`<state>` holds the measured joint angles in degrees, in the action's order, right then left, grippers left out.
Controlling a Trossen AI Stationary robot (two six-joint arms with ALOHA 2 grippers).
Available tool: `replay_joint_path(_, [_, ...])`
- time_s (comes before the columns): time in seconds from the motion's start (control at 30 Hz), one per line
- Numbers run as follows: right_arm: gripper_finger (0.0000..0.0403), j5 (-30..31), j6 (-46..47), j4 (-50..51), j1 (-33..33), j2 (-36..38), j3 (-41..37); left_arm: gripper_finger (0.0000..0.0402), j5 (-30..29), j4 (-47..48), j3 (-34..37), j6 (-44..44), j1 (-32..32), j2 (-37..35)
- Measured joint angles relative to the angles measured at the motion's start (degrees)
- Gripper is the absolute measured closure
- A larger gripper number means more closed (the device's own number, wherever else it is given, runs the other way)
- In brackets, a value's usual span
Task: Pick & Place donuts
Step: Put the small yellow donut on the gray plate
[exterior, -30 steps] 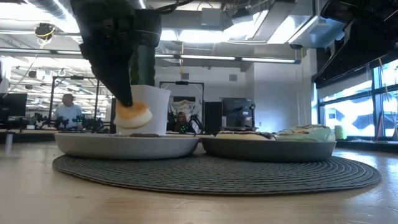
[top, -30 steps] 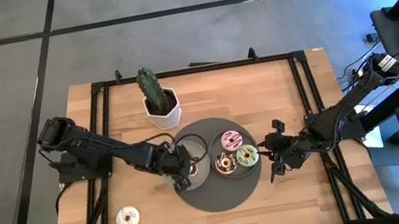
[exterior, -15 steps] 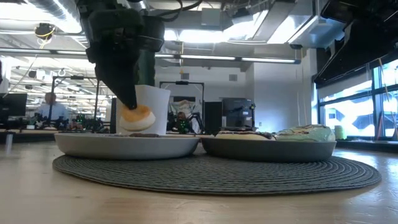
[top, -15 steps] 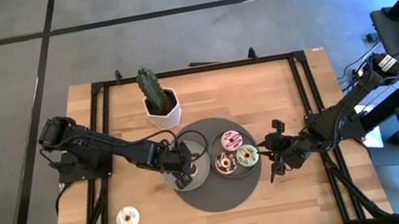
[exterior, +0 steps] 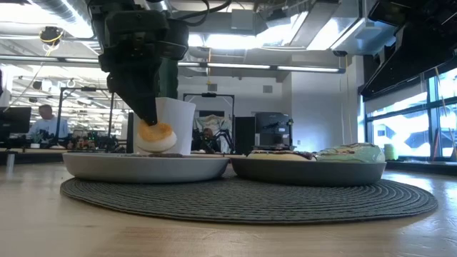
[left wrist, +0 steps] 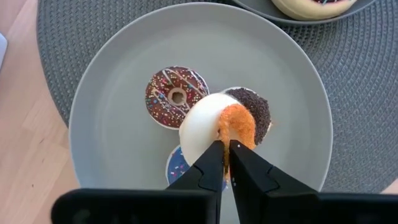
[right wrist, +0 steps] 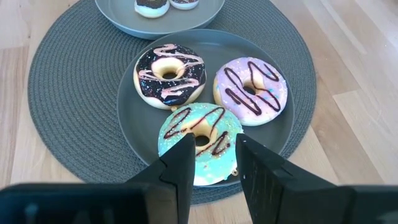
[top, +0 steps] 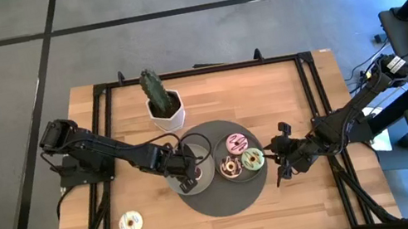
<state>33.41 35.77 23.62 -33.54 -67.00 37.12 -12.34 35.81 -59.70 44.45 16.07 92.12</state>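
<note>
A: Which step is this?

B: I'd call it the placing. The left gripper (left wrist: 226, 160) hangs over the left plate (left wrist: 118, 93) with an orange donut (left wrist: 236, 124) in its tips, held on edge just above the dish, as the low view shows (exterior: 157, 133).

A: And the fingers?

B: Nearly pressed together, pinching the orange donut by its rim. They look about to let go, though from these frames the donut is not yet free.

A: What lies under it?

B: A brown sprinkled donut (left wrist: 177, 96), a dark chocolate one (left wrist: 257, 111) right behind the held donut, and a blue one (left wrist: 180, 167) partly hidden by the fingers. All three sit on that plate.

A: So the next move?

B: Spread the fingers a little so that the donut drops flat, ideally into a bare patch of the plate and not onto the chocolate one. Standing on edge, it could roll or lean on its neighbours.

A: The right arm?

B: The right gripper (right wrist: 212, 162) waits by the mat's right edge, fingers apart and empty, above the green donut (right wrist: 200, 140). Beside that on the right plate (right wrist: 283, 134) are a pink donut (right wrist: 250, 90) and a black one (right wrist: 170, 77).

A: Anything left off the plates?

B: One white donut (top: 130, 223) lies on the table near the front left corner, well apart from the mat
</note>
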Motion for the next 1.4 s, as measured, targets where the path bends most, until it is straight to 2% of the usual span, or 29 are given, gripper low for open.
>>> replay_joint_path(0.33, [0.0285,0.00,-0.02,0.00,0.00,0.00,0.00,0.0377,0.14,0.02,-0.02,-0.18,0.05,0.00])
replay_joint_path(0.53, [0.0285,0.00,-0.02,0.00,0.00,0.00,0.00,0.0366,2.39,0.02,-0.02,-0.18,0.05,0.00])
replay_joint_path(1.4, [0.0285,0.00,-0.02,-0.02,-0.01,0.02,0.00,0.0258,0.39,0.01,-0.02,-0.03,-0.85,0.02])
